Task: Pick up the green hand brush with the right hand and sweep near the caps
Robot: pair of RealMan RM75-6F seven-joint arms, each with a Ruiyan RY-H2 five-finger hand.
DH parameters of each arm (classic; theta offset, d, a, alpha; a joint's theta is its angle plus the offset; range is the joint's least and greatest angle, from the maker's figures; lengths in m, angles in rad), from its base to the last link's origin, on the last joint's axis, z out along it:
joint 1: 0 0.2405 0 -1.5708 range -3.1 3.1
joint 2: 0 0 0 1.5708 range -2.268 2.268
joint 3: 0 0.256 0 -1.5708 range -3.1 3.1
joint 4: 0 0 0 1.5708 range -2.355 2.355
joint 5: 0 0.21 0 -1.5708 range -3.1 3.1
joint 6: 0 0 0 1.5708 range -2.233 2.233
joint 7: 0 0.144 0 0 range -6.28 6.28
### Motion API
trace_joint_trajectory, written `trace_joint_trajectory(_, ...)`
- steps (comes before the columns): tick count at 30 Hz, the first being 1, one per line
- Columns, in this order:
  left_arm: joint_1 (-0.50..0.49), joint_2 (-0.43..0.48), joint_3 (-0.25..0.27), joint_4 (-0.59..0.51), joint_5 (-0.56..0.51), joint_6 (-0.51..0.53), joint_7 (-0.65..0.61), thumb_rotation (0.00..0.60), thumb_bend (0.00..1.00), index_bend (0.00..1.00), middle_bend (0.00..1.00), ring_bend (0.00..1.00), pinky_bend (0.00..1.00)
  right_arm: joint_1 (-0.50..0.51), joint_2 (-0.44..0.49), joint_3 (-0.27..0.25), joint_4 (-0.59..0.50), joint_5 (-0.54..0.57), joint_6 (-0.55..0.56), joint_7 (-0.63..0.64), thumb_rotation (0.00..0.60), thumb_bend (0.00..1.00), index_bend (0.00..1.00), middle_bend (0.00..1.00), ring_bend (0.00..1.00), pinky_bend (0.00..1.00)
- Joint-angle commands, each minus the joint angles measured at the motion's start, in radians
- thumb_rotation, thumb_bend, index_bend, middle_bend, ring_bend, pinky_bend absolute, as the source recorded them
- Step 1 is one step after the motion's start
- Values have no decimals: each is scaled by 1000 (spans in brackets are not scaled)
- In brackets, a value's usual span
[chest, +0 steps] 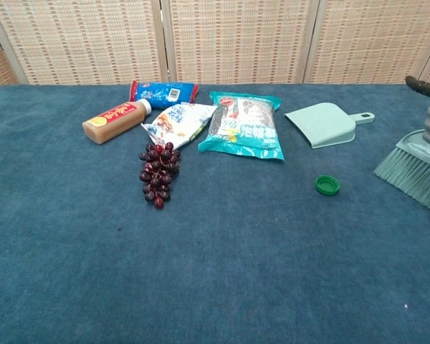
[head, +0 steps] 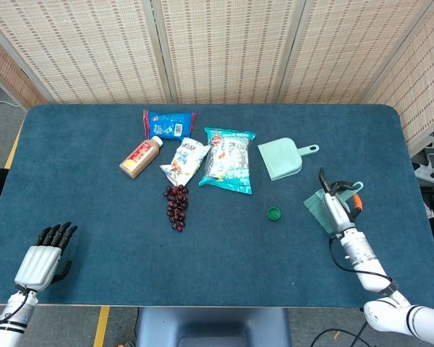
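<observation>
One green cap (head: 274,212) on the cloth, well left of the right hand (head: 338,211), whose fingers clamp the green hand brush (head: 320,207). Sweep step; next stroke should head toward it. Left hand (head: 42,255) empty, fingers apart.

Open cloth lies between the green cap (head: 274,212) and the brush (head: 320,207); the dustpan (head: 281,158) sits beyond.

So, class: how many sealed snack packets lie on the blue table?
3: a blue packet at the back, a white packet above the grapes, and a teal packet beside the dustpan.
</observation>
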Motion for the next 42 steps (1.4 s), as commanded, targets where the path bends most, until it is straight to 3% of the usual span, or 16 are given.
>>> trace_joint_trajectory(1, -2, -4, 1, 2, -2, -4, 6, 600, 427, 0, 0, 0, 91, -8, 3, -2, 48, 11, 1, 21, 600, 539, 1000, 866, 564, 0)
trace_joint_trajectory(9, 1, -6, 3, -3, -3, 2, 21, 600, 428, 0, 0, 0, 91, -24, 17, 7, 133, 36, 3, 66, 600, 539, 1000, 866, 564, 0)
trace_joint_trajectory(13, 5, -1, 6, -10, 0, 9, 21, 600, 428, 0, 0, 0, 92, -25, 38, 13, 128, 23, -6, 159, 600, 539, 1000, 866, 564, 0)
trace_joint_trajectory(20, -6, -7, -7, -10, -12, -1, 20, 600, 429, 0, 0, 0, 92, -38, 159, 59, -79, -38, 41, 467, 600, 539, 1000, 866, 564, 0)
trace_joint_trajectory(24, -11, -8, -9, -10, -13, -8, 17, 600, 429, 0, 0, 0, 92, -38, 204, 70, -249, -84, 79, 516, 600, 540, 1000, 866, 563, 0)
trace_joint_trajectory(27, -4, 2, -4, -14, -1, 8, -1, 600, 428, 0, 0, 0, 92, -28, 209, 75, -391, -99, 86, 484, 600, 540, 1000, 866, 563, 0)
trace_joint_trajectory(31, -5, 2, -2, -12, 4, 8, -7, 600, 429, 0, 0, 0, 92, 5, 156, 80, -460, -93, 71, 352, 600, 539, 1000, 866, 563, 0)
trace_joint_trajectory(42, -3, 13, -2, -12, 2, 10, -26, 600, 429, 0, 0, 0, 92, 104, -114, 130, -370, 50, 47, 73, 600, 539, 1000, 866, 563, 0)
